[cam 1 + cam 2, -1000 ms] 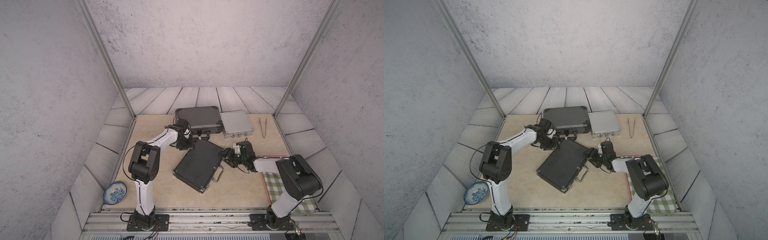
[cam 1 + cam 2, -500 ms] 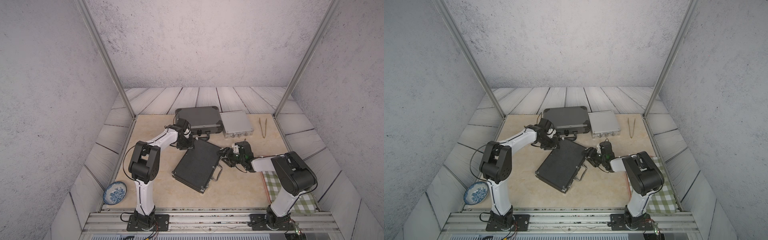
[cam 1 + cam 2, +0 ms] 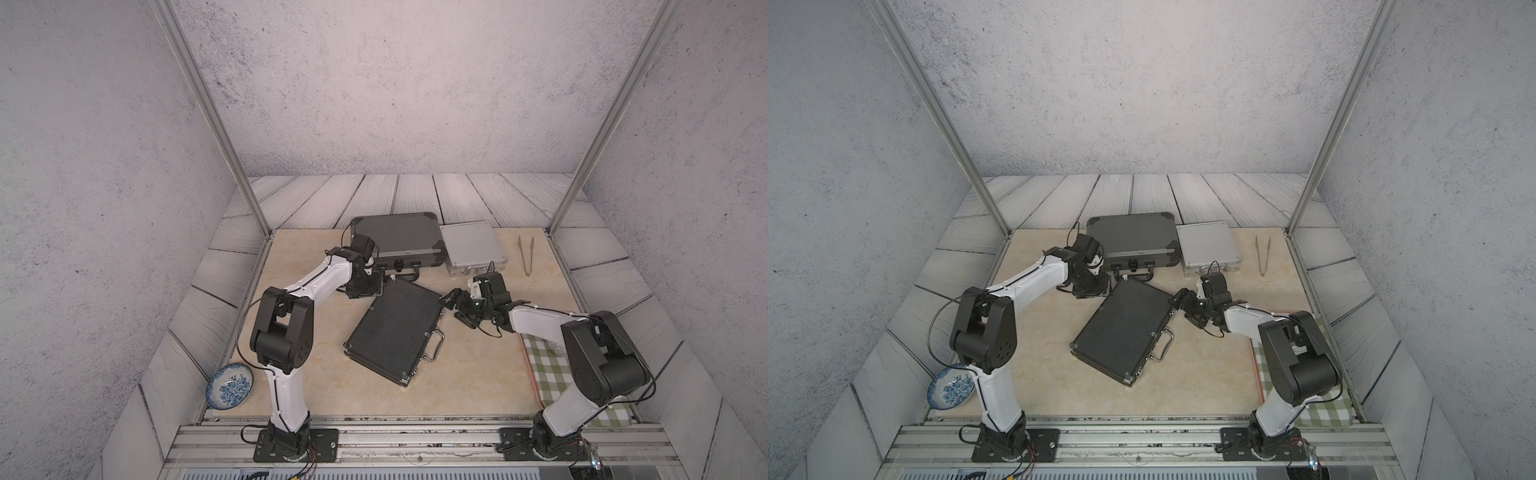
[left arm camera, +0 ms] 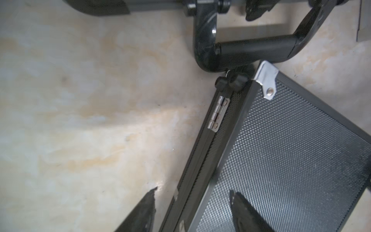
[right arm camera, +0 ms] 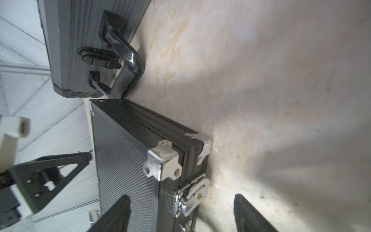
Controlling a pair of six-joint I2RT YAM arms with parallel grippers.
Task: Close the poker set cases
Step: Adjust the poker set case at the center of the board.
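In a top view I see the flat black case lying closed mid-table. Left wrist: the left gripper, jaws spread, straddles its hinged edge. Right wrist: the right gripper, jaws spread, flanks its latch, seemingly without contact.

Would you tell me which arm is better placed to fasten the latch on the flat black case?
Right, probably. The right gripper stands open at the black case's handle-side corner, its wrist view showing the silver latch between its fingers. The left gripper is open over the hinge edge, away from the latches.
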